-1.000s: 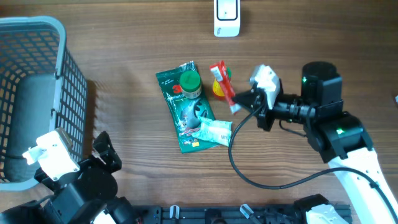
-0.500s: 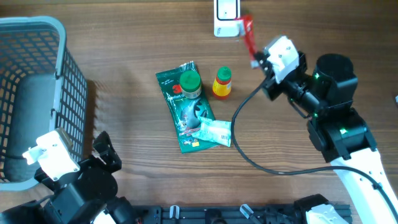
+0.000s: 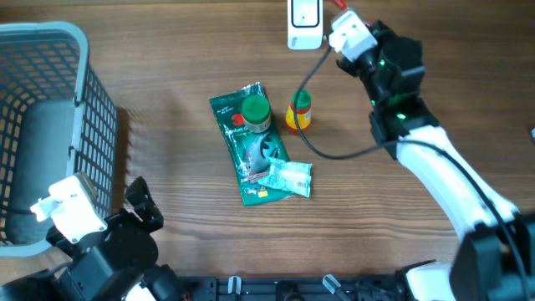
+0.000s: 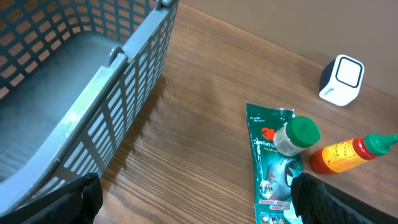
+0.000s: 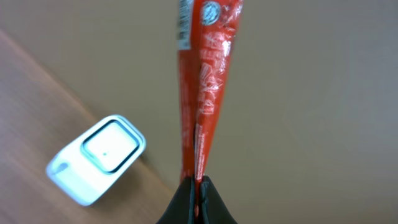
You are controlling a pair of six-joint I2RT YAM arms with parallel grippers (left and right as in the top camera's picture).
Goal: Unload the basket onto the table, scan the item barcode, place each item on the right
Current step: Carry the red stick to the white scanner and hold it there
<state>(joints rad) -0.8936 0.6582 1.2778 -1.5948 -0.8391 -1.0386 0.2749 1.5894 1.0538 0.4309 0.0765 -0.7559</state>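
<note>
Overhead straight down, all views share scanner (image 3: 304,21)

A: What print can be read here?
B: On the green packet (image 4: 268,165), a red "3" and the word "Comfort"; the smaller lines blur.
A: And the red sachet (image 5: 205,74)?
B: A white barcode strip along its edge. Its lettering is unreadable.

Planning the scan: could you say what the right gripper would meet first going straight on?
Likely nothing: the right gripper, shut on the red packet, points past the white scanner, which sits beside its line.
</note>
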